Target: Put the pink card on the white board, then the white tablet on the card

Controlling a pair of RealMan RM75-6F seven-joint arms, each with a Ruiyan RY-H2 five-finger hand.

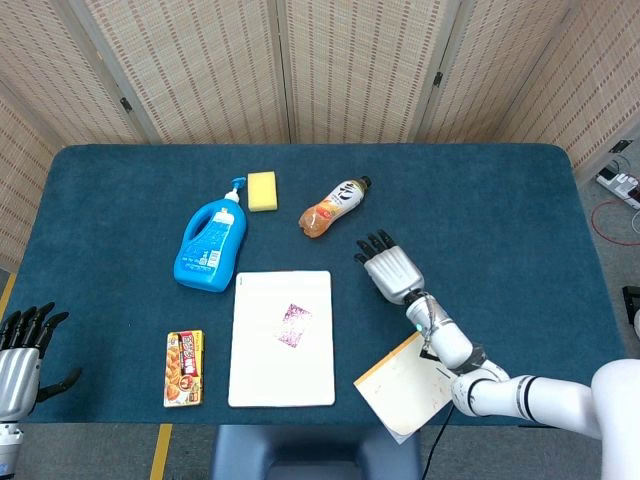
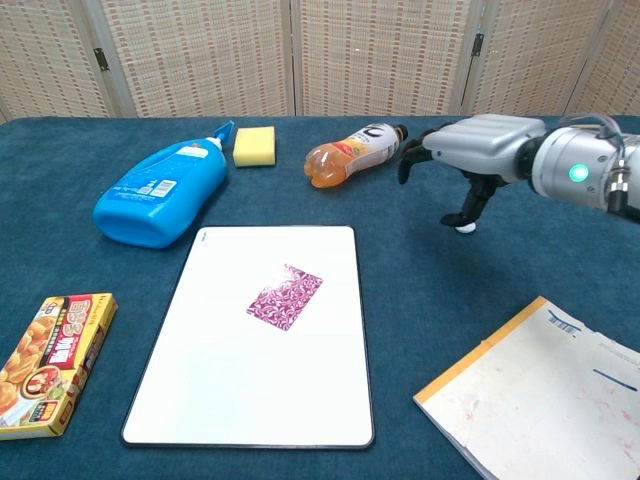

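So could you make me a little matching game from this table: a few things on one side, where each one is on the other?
Things:
1. pink card
2. sponge
3. right robot hand
4. curry box

Places:
A. beside the blue bottle's nozzle
B. near the table's front left edge
C. lying flat on the white board
D. above the small white tablet

Pairs: 1-C, 2-A, 3-D, 4-B
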